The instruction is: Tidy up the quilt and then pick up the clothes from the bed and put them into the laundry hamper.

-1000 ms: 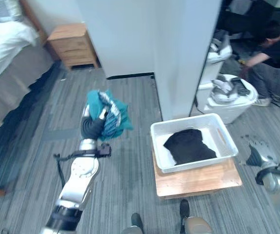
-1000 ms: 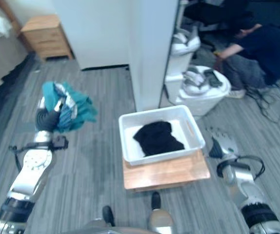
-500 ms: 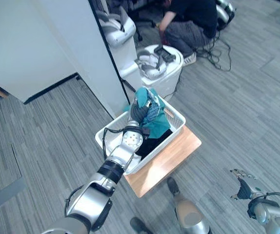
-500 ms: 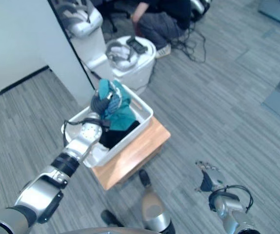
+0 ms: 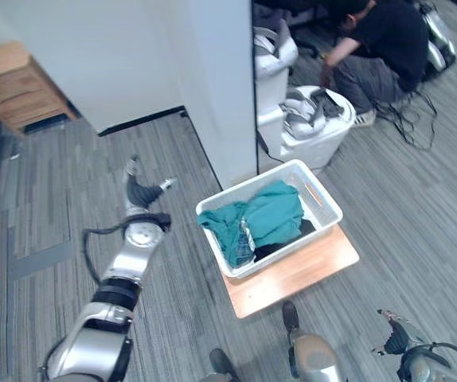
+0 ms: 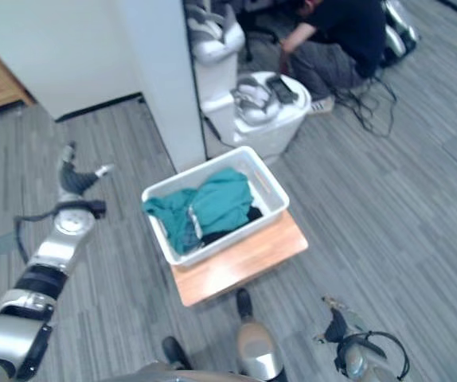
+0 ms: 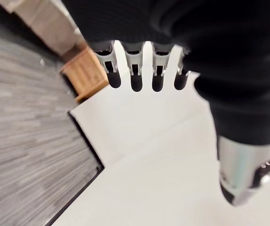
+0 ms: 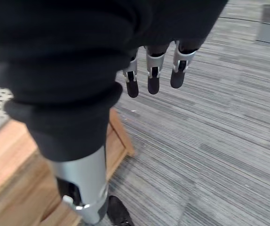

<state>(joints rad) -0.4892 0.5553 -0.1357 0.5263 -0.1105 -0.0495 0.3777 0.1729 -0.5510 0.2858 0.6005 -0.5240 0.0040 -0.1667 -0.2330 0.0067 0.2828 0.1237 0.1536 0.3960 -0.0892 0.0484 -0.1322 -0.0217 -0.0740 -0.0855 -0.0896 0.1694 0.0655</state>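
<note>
right hand (image 5: 393,338): nearest, low at the robot's right, partly cut off; fingers (image 8: 150,77) hang relaxed, holding nothing.
wooden platform (image 5: 292,274): on the floor, carrying the hamper.
laundry hamper (image 5: 325,205): white, open-topped.
teal clothes (image 5: 270,216): crumpled inside the hamper, covering a dark garment (image 5: 272,249) that barely shows.
left hand (image 5: 139,193): left of the hamper, well apart; fingers (image 7: 133,66) spread, empty.
person (image 5: 372,44): crouched far behind, partly cut off.

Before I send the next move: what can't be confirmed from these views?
- Black garment in the white hamper: mostly buried under the teal clothes, eye views.
- Wooden stand: its underside is hidden.
- Right hand: small, at the frame's bottom edge.
- Bed and quilt: mostly out of frame.
</note>
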